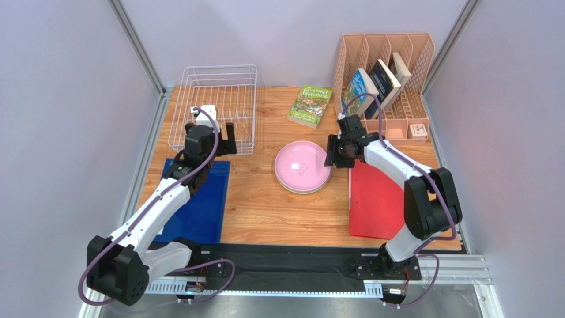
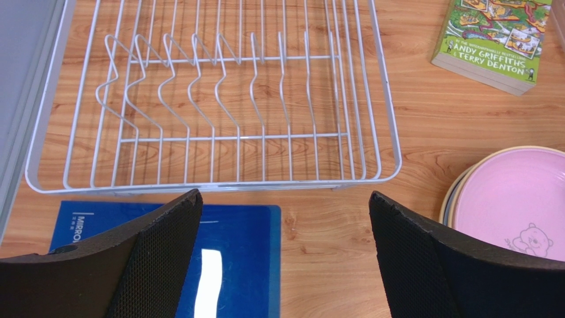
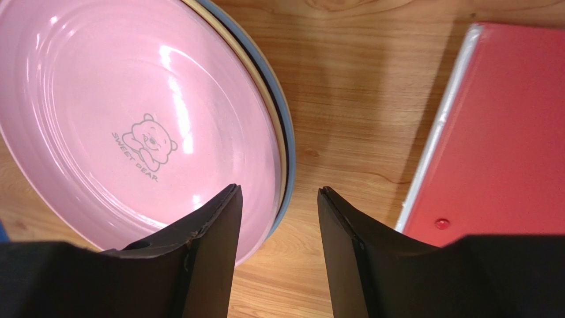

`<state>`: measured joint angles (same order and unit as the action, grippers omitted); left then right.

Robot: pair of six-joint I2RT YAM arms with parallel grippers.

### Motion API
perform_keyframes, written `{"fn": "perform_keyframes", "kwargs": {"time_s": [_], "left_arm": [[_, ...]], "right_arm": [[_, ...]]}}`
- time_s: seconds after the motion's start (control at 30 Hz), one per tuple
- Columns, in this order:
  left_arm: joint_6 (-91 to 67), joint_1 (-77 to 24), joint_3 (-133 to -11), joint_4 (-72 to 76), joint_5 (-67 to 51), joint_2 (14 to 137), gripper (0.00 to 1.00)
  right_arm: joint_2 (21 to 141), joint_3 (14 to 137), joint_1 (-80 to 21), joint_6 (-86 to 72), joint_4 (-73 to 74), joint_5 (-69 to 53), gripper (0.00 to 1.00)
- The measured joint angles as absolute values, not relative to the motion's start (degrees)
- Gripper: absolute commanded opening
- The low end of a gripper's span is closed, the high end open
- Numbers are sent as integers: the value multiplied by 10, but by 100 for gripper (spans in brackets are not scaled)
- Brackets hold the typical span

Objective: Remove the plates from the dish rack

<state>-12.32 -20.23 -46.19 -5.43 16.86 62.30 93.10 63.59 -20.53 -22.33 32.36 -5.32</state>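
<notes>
- At the back left of the table, the dish rack stands with its prongs bare; no plate shows in it from above or from the left wrist view.
- Near the table's middle, the plates lie stacked flat on the wood, the pink plate on top, with a cream rim and a blue rim showing under it. How many lie beneath I cannot tell.
- The right gripper sits at the stack's right edge, beside the red folder. Its fingers stand partly apart, one over the pink plate and one outside the rim, clamping nothing.
- The left gripper hangs over the blue folder, just in front of the rack, fingers spread wide and empty.
- Judged from this, the unloading looks finished or nearly so, and the step in hand is letting go of the top plate.
- The next move calls for the right arm to lift straight clear, so that neither finger drags the rim and shifts the stack, and for both arms to draw back.
</notes>
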Motion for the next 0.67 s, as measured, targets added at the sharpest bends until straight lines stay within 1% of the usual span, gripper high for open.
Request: {"fn": "perform_keyframes", "kwargs": {"time_s": [0.17,0.4,0.67], "left_arm": [[-120,-202,-470,-63,169,618,100],[-97,-202,-515,-71,168,614,100],[-84,-202,-528,-70,171,586,100]], "right_arm": [[858,641,-229,-198,318,30,52],[726,641,-246,-153,239,124,53],[689,620,-246,-123,176,180,53]]}}
